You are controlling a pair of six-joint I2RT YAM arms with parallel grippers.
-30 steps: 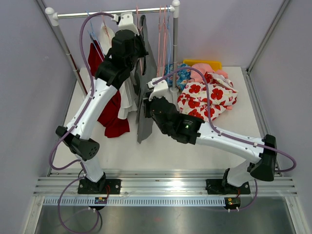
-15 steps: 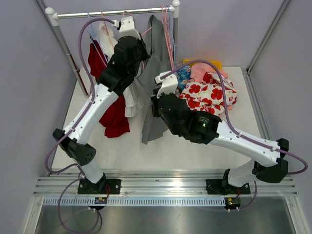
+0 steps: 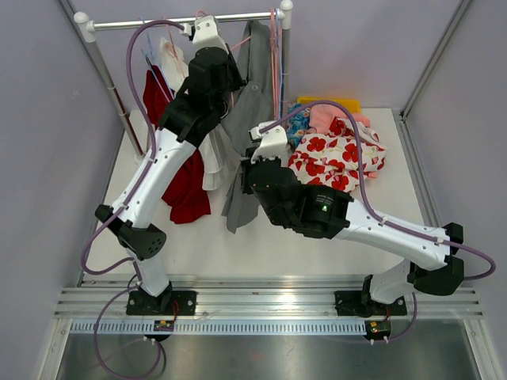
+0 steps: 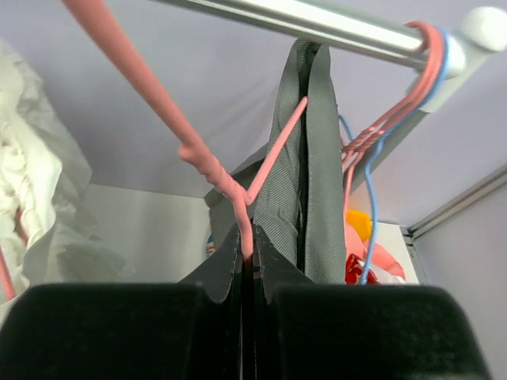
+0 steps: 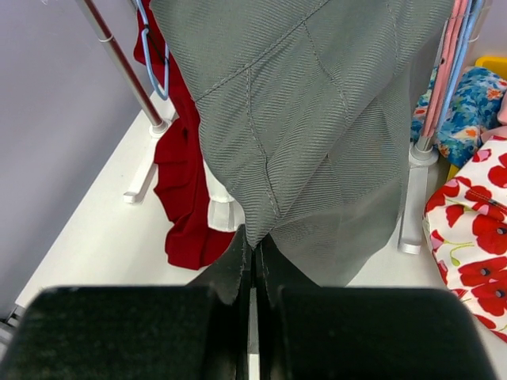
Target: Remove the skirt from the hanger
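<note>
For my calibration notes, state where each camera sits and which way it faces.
Top external: above and behind, looking down on the table, rail, left arm and right arm.
Left wrist: below the rail, looking up; left fingers clamp the pink hanger.
Right wrist: near the table, facing the grey skirt that the right fingers pinch.
Shared: both wrist views show the grey skirt.

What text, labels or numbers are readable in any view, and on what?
None readable in any view.
grey skirt, pink hanger, rail: no tag, label or print showing.
floral cloth: flower pattern only, no letters.
small boards at the arm bases: any markings are too small to read.
</note>
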